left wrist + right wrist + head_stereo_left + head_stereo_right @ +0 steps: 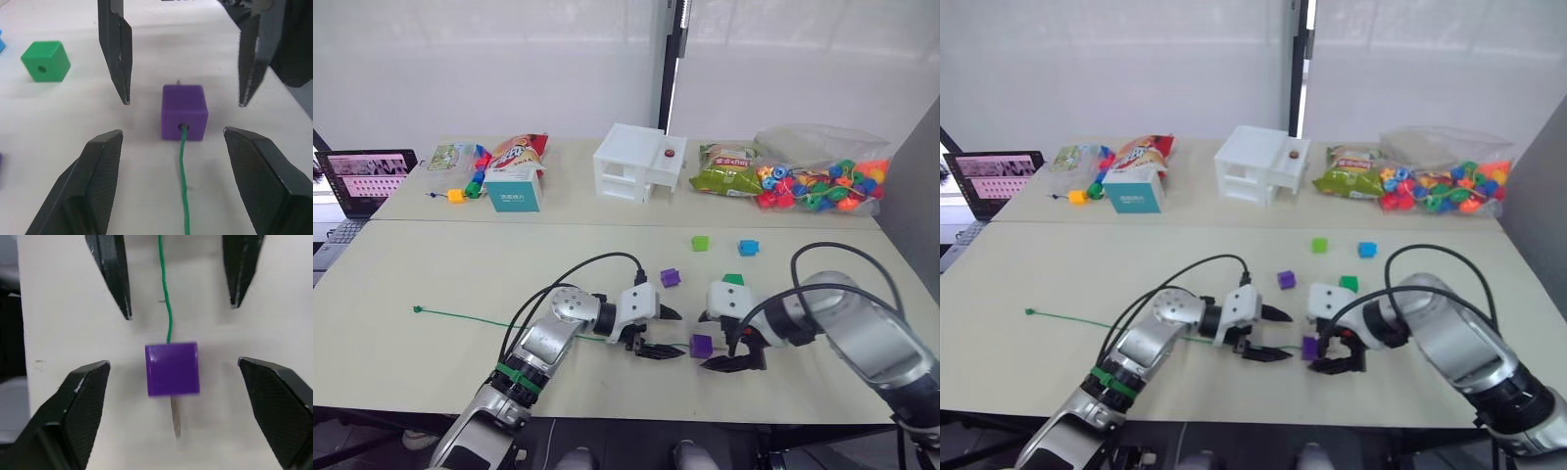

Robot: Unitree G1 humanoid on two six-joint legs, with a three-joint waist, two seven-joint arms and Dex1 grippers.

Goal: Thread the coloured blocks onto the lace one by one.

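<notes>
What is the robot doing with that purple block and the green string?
It is threading blocks onto a lace. The green lace already runs through one purple block, and its silvery tip pokes out the far side. The left gripper and right gripper are both open, facing each other across that block, touching nothing.

Head views overlook the table [431, 284]; wrist views face closely.
</notes>
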